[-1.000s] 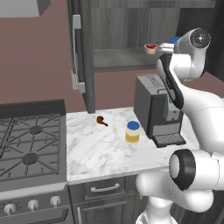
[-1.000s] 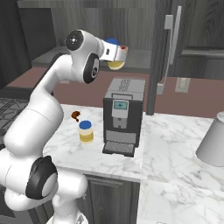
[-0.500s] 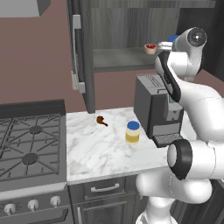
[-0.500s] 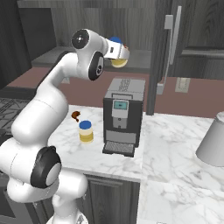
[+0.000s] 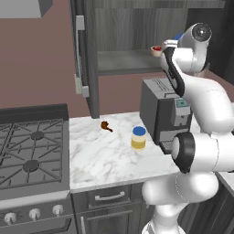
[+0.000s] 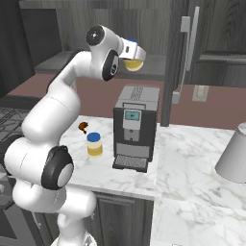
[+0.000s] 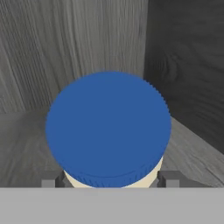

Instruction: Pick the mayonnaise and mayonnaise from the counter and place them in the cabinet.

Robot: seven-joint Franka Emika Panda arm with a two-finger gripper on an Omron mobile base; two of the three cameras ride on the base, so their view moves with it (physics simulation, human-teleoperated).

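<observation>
Blue-lidded mayonnaise [image 7: 108,131] clamped in tool [image 6: 135,58] — body hidden, fingertips barely visible.

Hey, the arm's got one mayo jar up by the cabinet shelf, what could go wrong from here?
The held mayonnaise jar sits in the gripper with only its sides pinched; if released above the shelf rather than on it, it might tip. The small white bowl stands on the same shelf close to the arm, so it could get nudged. The second mayonnaise jar stands near the coffee machine, leaving tight room for the next grasp.
</observation>
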